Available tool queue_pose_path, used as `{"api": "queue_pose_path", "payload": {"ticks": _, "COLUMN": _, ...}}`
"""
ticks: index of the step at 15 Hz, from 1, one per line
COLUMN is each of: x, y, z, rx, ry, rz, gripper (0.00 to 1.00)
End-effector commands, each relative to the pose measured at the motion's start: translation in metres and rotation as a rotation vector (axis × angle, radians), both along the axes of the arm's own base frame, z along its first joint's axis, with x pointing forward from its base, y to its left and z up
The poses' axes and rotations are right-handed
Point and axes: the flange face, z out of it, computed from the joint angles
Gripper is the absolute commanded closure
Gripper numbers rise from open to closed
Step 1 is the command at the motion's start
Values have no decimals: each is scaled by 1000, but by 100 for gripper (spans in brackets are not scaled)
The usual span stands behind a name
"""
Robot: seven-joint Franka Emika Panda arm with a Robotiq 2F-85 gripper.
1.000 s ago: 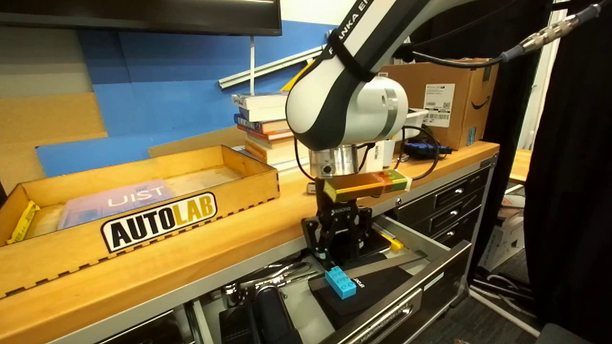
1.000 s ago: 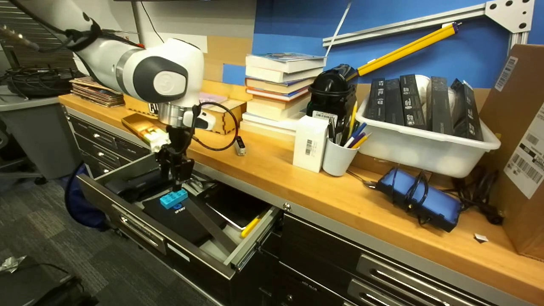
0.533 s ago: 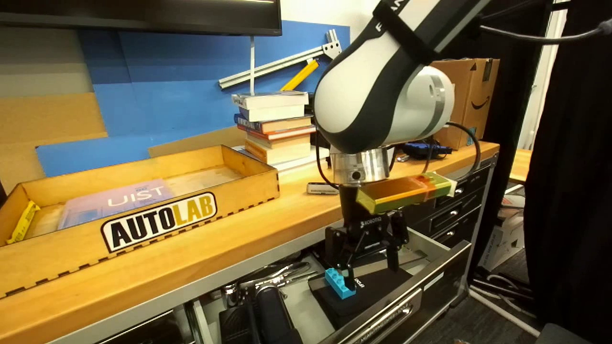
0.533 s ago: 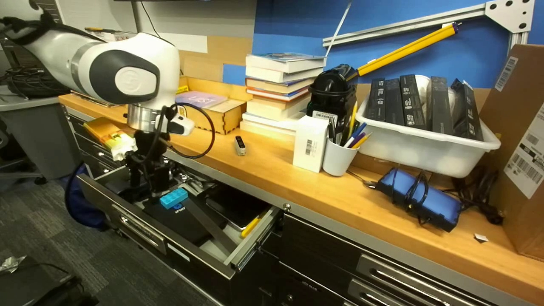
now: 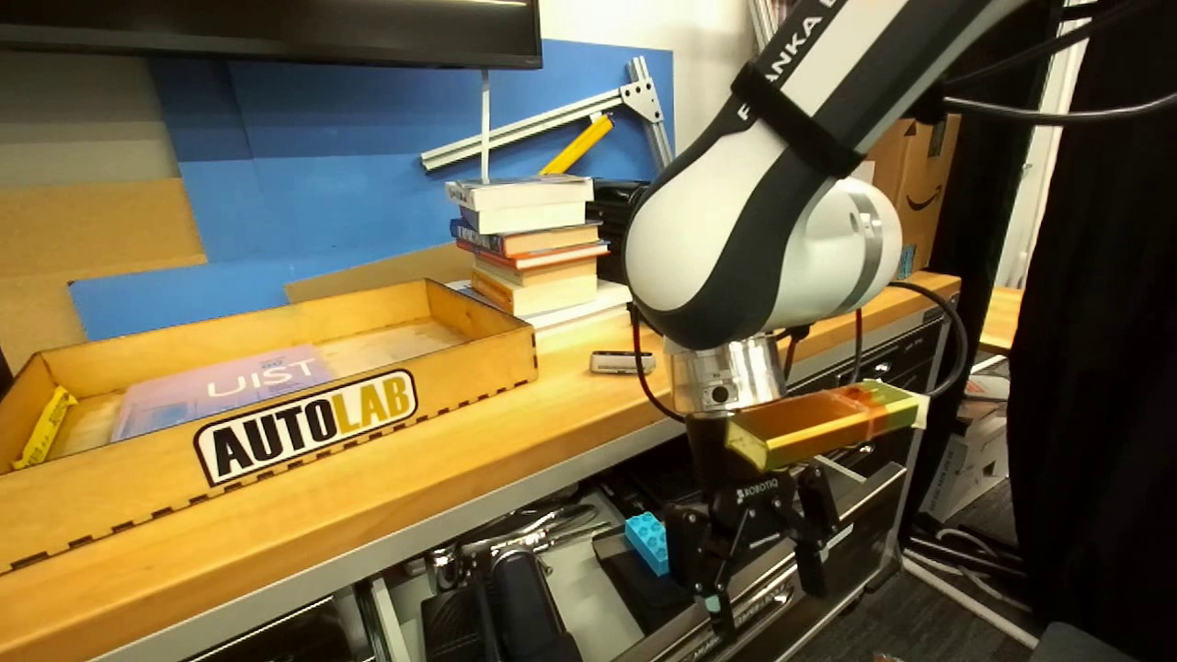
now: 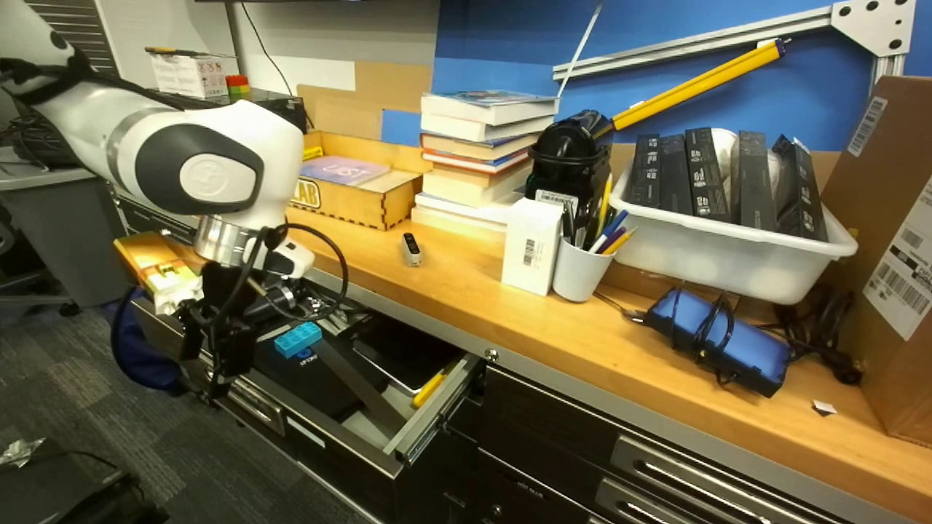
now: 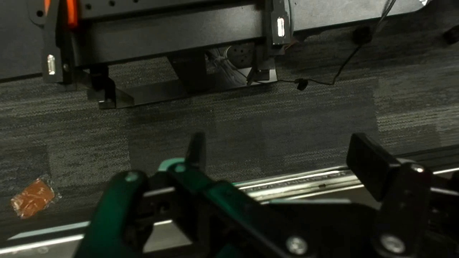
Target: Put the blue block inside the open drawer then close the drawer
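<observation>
The blue block (image 5: 646, 541) lies on a flat black case inside the open drawer (image 6: 349, 442), and both exterior views show it. My gripper (image 5: 768, 593) is off to the front side of the block, over the drawer's front edge and handle. Its jaws stand wide apart with nothing between them. In the wrist view the gripper (image 7: 283, 157) has carpet and the drawer's shiny handle rail (image 7: 304, 183) behind its fingers; the block is out of that view. Whether a finger touches the drawer front cannot be told.
The drawer also holds a metal strip (image 6: 360, 389), a yellow-handled tool (image 6: 429, 388) and dark tools (image 5: 529, 598). On the worktop are the AUTOLAB tray (image 5: 483, 361), stacked books (image 5: 529, 244), a small grey device (image 6: 411, 249) and a white bin (image 6: 728, 247). An amber holder (image 5: 828, 425) juts from the wrist.
My gripper has opened wider and moved from above the block toward the drawer's front, ending lower over the front edge. Block and drawer have stayed in place.
</observation>
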Motion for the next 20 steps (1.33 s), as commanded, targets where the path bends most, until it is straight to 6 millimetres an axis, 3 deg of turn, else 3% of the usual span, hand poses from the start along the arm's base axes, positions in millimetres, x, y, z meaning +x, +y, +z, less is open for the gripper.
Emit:
{"api": "queue_pose_path", "payload": {"ticks": 1, "x": 6, "y": -1, "z": -27, "rx": 47, "ry": 49, "rz": -39, "gripper": 0}}
{"api": "queue_pose_path", "payload": {"ticks": 6, "x": 16, "y": -7, "z": -62, "rx": 26, "ry": 27, "rz": -186, "gripper": 0}}
{"api": "queue_pose_path", "payload": {"ticks": 15, "x": 77, "y": -35, "z": -41, "rx": -86, "ry": -213, "rz": -419, "gripper": 0}}
{"api": "queue_pose_path", "payload": {"ticks": 20, "x": 107, "y": -56, "z": -49, "rx": -164, "ry": -258, "rz": -561, "gripper": 0}}
